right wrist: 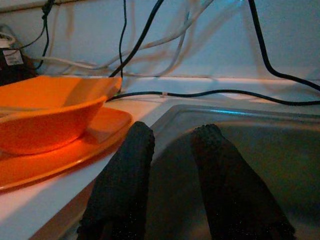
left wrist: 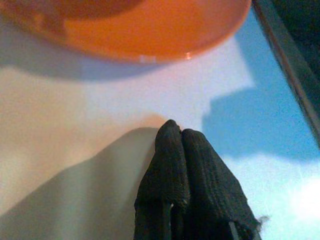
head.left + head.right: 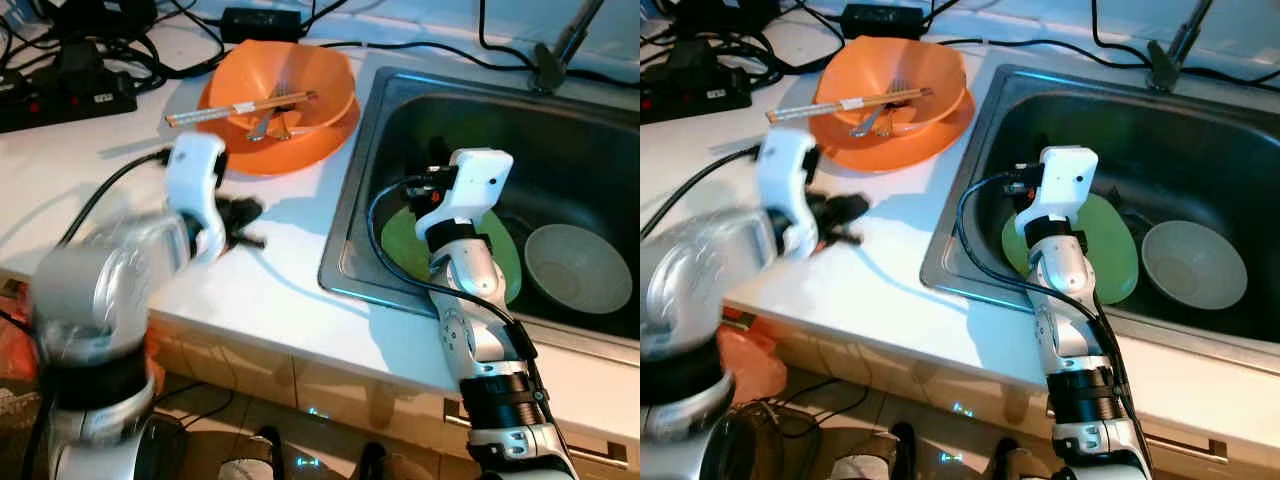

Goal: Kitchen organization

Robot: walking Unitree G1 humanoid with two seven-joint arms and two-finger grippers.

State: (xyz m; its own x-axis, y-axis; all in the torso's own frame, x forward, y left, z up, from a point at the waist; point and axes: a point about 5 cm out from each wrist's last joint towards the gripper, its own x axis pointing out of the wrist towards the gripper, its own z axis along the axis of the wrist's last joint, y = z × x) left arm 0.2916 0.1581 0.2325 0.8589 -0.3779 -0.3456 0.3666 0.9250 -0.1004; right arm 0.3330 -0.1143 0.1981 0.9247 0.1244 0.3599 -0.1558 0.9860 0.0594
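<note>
An orange bowl (image 3: pixel 290 85) sits on an orange plate (image 3: pixel 300 150) on the white counter, holding chopsticks (image 3: pixel 235 108) and a fork (image 3: pixel 272 112). My left gripper (image 3: pixel 243 225) hovers low over the counter just in front of the plate, fingers pressed together and empty; the plate's rim (image 2: pixel 150 47) lies close ahead of it. My right gripper (image 1: pixel 172 150) is open and empty above the steel sink (image 3: pixel 420 95), near its left wall, above a green plate (image 3: pixel 400 245). A pale bowl (image 3: pixel 577 265) rests in the sink at the right.
Black cables and a power strip (image 3: pixel 65 95) crowd the back left of the counter. A faucet base (image 3: pixel 550 60) stands behind the sink. The counter's front edge (image 3: pixel 300 340) runs below, with cabinets and floor beneath.
</note>
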